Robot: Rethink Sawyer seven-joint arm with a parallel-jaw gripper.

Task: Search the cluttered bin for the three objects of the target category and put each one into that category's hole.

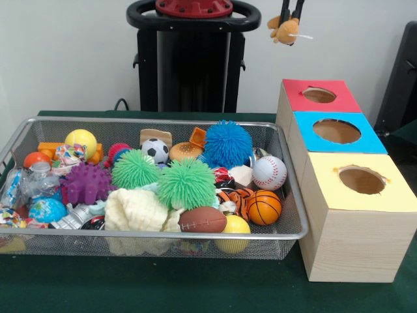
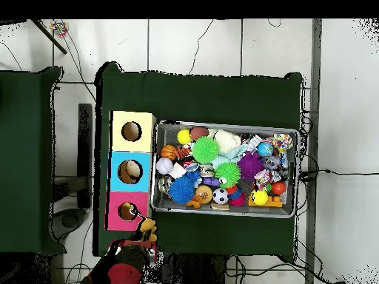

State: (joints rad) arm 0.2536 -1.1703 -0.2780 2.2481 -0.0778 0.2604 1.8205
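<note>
A wide silver wire-mesh bin (image 1: pixel 26 130) is filled with spiky rubber pom balls (image 1: pixel 186 183), small sports balls (image 1: pixel 264 207) and an orange tiger-striped plush (image 1: pixel 235 197). A tan-brown plush animal (image 1: pixel 285 30) is held clamped in the black gripper (image 1: pixel 290 16), raised above and just behind the red-surround round hole (image 1: pixel 319 95).

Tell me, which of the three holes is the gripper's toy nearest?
The red hole. The gripper holds the tan plush above and behind it; the blue hole and yellow hole lie farther off.

Robot lab: black robot pedestal (image 1: pixel 193 62) behind green-clothed table (image 1: pixel 163 287), bare white wall, loose black cables (image 2: pixel 337 173) across pale tiled floor (image 2: pixel 192 44).
</note>
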